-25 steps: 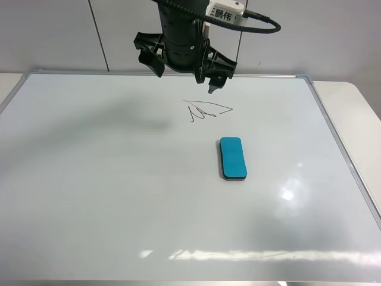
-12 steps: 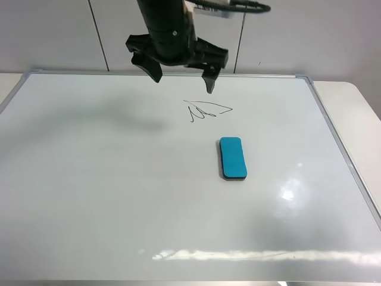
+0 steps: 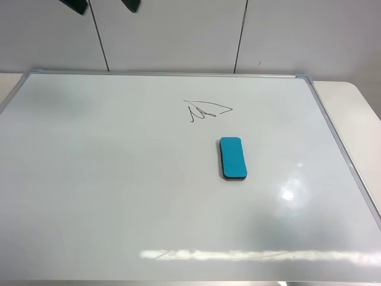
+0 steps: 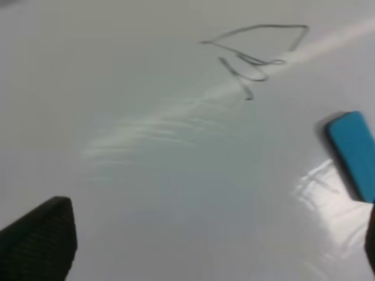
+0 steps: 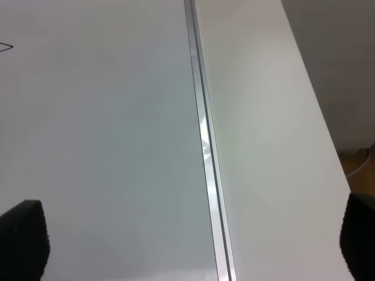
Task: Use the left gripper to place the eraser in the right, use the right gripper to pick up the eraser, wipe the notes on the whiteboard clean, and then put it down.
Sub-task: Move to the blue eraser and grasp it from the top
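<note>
The teal eraser lies flat on the whiteboard, just below and right of the black notes. Nothing touches it. Only two dark fingertips of my left gripper show, at the top left edge of the exterior view, wide apart and far from the eraser. In the left wrist view the gripper is open and empty, with the notes and the eraser ahead of it. My right gripper is open and empty over the whiteboard's right frame. It is outside the exterior view.
The white table shows beyond the board's right frame, also in the right wrist view. A grey panelled wall stands behind the board. Bright glare streaks lie along the board's near edge.
The black gripper that hung open above the notes has moved up and to the left, almost out of the exterior view. The eraser and the notes have not moved.
</note>
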`<state>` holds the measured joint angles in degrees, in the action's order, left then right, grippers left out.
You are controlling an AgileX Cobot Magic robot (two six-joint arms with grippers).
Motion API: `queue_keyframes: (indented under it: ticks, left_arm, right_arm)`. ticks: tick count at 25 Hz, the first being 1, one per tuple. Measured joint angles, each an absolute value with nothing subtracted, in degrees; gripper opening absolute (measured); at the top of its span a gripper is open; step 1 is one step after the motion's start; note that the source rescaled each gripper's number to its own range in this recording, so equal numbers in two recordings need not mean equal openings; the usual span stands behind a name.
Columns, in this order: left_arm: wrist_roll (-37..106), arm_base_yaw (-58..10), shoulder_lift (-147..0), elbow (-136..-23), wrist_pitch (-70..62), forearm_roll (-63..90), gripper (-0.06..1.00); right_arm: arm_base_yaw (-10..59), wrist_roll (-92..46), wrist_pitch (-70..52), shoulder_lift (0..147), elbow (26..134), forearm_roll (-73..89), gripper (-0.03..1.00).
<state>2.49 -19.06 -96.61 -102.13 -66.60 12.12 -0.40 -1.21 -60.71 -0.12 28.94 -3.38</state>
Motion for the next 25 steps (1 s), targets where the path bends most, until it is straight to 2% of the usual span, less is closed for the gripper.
queue_keyframes:
  ticks: [11,13,25]
  left_arm:
    - [5.2,7.3,-73.4,-102.1,-68.9,9.2,1.0]
    - [4.9,9.0,-67.9,-102.1,-68.9,8.0,1.0]
    - [4.9,9.1,-45.1,-101.5,-69.3,0.5,1.0]
  right_arm:
    - [-0.4,-1.2,-60.7,-0.1,28.9,-3.4,1.0]
    - [-0.4,-1.2,-60.7,-0.1,28.9,-3.4,1.0]
    - [-0.4,-1.2,-60.7,-0.1,28.9,-3.4,1.0]
